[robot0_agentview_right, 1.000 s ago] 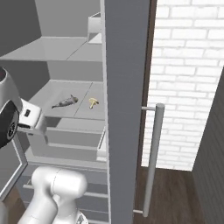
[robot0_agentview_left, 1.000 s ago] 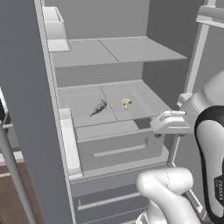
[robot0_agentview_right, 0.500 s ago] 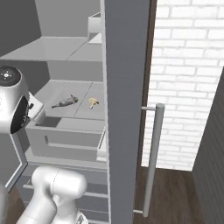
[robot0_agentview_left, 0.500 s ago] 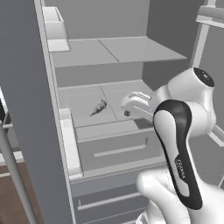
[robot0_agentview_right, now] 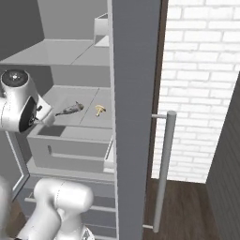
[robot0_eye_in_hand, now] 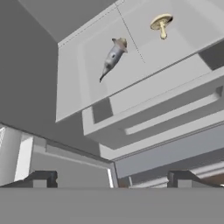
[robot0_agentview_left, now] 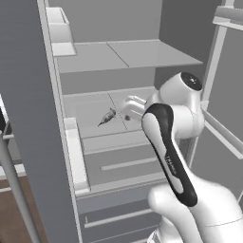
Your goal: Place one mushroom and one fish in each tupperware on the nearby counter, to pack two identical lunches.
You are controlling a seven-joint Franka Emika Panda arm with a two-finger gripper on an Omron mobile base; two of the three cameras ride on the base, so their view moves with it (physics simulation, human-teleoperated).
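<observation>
- my gripper is spread wide, holding nothing.
- fish lies on the fridge shelf at twelve o'clock, mushroom at one.
- step: first pickup; next i must advance and straddle the fish.

Open grey fridge, white brick wall, dark wood floor.

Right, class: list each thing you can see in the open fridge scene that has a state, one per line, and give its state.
fish: lying flat on the middle shelf, untouched
mushroom: tipped on its side on the same shelf, apart from the fish
gripper: open, empty, short of both items
drawer: closed below the shelf
fridge door: open
</observation>
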